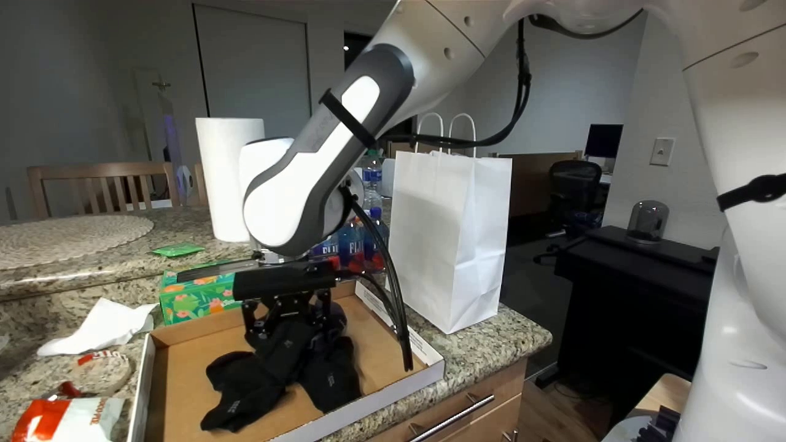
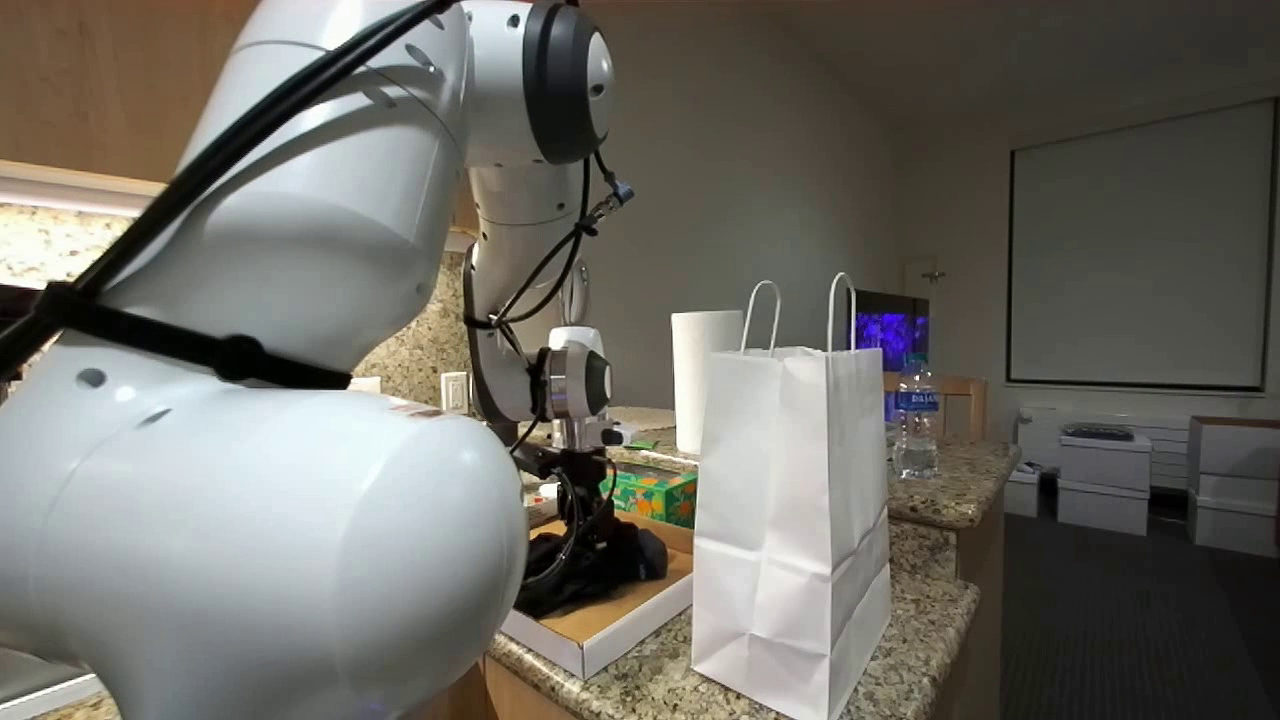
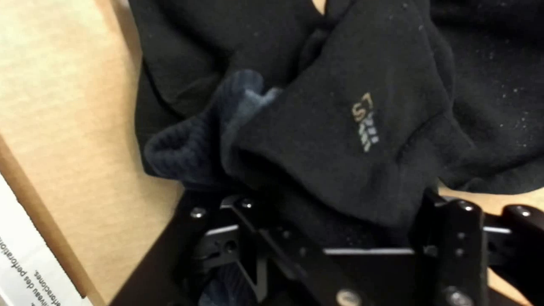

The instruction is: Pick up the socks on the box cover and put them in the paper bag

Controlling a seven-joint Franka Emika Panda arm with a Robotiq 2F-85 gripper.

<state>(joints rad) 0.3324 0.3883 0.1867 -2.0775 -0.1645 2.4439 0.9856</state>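
Bulky white links of the robot arm [image 2: 300, 530] stand nearest the camera in an exterior view, hiding part of the box cover [image 1: 178, 380]. On the brown floor of the box cover the black socks [image 1: 242, 393] lie in a loose heap, with some dark blue ribbed cloth [image 3: 182, 153] tucked among them. Over the box cover hangs the gripper [image 1: 288, 328], low against the heap; in the wrist view the fingers [image 3: 454, 242] stand well apart with sock fabric between them, and whether they pinch it I cannot tell. Upright just beside the box cover stands the paper bag [image 1: 451, 239]. Just past another wall of the box cover sits a green floral box [image 1: 196, 304], and farther from the box cover, on a raised granite counter [image 1: 187, 221], is the paper towel roll [image 1: 230, 178]. Near the box cover lie a crumpled white tissue [image 1: 101, 325] and a red and white packet [image 1: 73, 420].
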